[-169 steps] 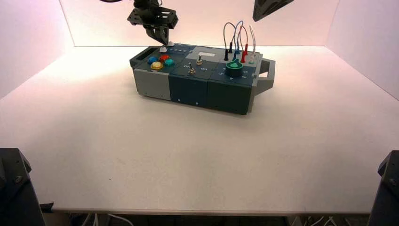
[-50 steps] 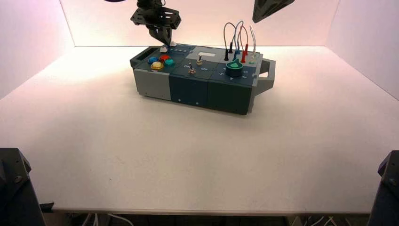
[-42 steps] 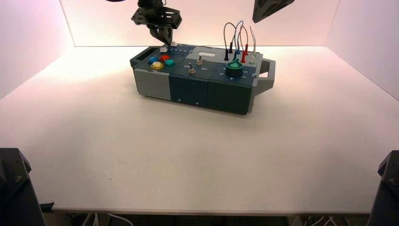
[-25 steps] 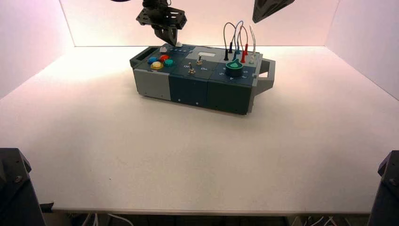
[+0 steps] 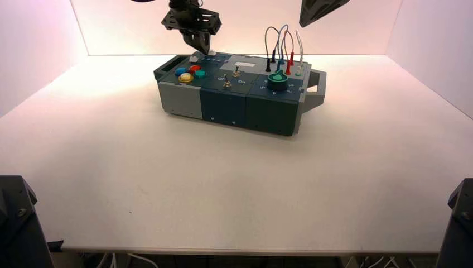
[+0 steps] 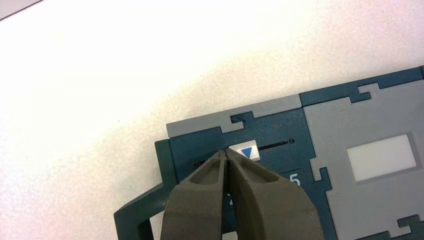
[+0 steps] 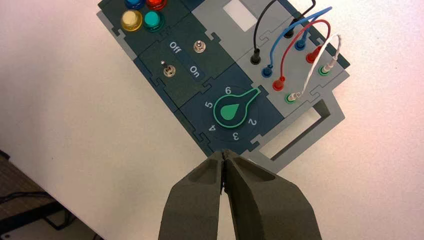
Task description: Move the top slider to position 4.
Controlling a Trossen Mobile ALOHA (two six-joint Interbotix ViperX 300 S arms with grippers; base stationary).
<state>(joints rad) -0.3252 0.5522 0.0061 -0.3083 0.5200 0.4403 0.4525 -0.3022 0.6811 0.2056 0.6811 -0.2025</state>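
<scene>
Dark blue and grey, the box (image 5: 240,95) stands across the far middle of the white table (image 5: 223,184), and we work at its far-left corner, where the slider panel (image 6: 240,145) lies behind the coloured buttons (image 5: 189,73). Our left gripper (image 5: 203,49) hangs just above that panel with its jaws pressed together into one blunt tip, while the right gripper (image 7: 224,156) waits high over the box's right end, jaws likewise closed on nothing. In the left wrist view the top slider (image 6: 245,151), a small white knob with a blue triangle, sits in its dark slot just beside our tip, seemingly touching or nearly so. A pale 5 (image 6: 295,180) shows close by; the other marks are hidden under our fingers (image 6: 260,200), so we cannot read where the knob stands now. We judge the step in hand to be a sideways nudge with the closed tip. To do it well, we should keep the tip low against the knob's flank, push along the slot only, in short strokes, and lift clear to check the triangle against the 4 before stopping, lest we overshoot.
</scene>
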